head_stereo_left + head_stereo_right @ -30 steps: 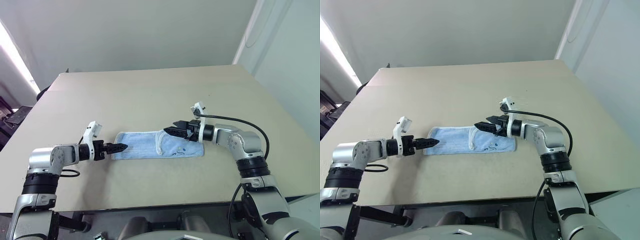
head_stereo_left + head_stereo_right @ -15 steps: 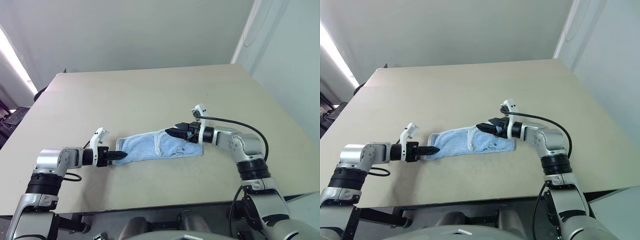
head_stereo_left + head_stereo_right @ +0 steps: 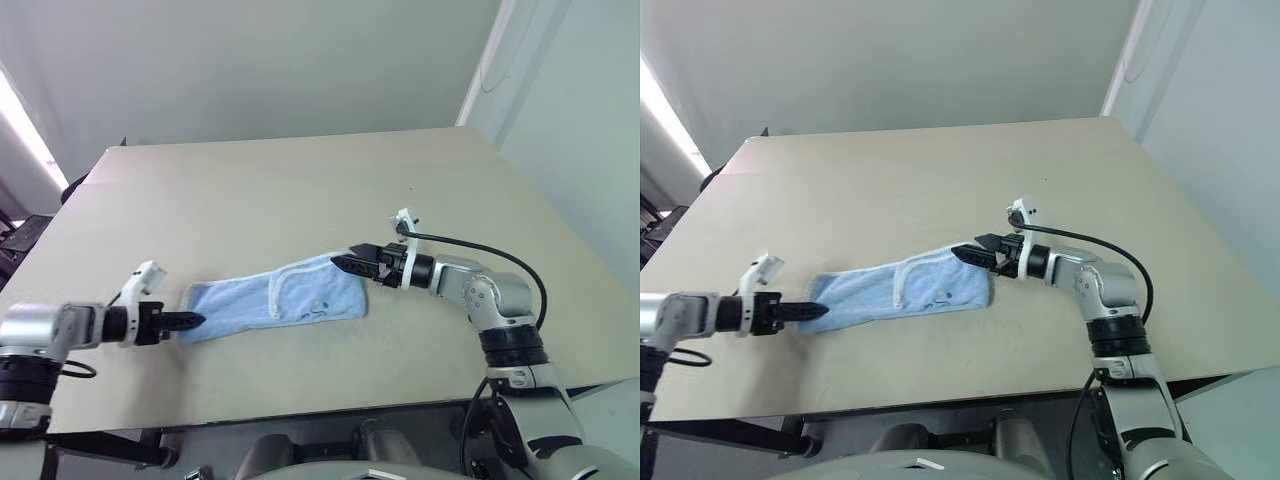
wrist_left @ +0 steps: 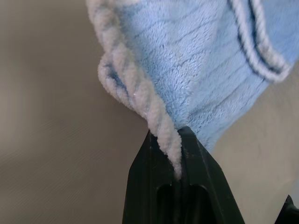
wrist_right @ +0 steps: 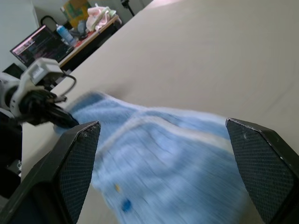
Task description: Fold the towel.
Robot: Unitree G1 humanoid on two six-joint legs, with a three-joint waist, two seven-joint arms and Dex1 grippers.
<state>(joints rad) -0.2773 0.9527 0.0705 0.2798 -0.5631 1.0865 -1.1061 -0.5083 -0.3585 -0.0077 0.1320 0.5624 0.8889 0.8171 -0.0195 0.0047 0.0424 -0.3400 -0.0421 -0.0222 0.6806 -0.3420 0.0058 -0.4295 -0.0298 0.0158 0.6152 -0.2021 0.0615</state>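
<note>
Left gripper pinched tight on the towel's whitish border at its left end; right gripper spread wide, hovering at the far right edge, gripping nothing. Towel lies stretched aslant across the near middle of the table, partly doubled over. Advice: keep the pinch on the border, lift before carrying across so cloth doesn't drag, align edges before release.

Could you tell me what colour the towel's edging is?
Whitish, around the light blue towel; the left wrist view shows it best.
</note>
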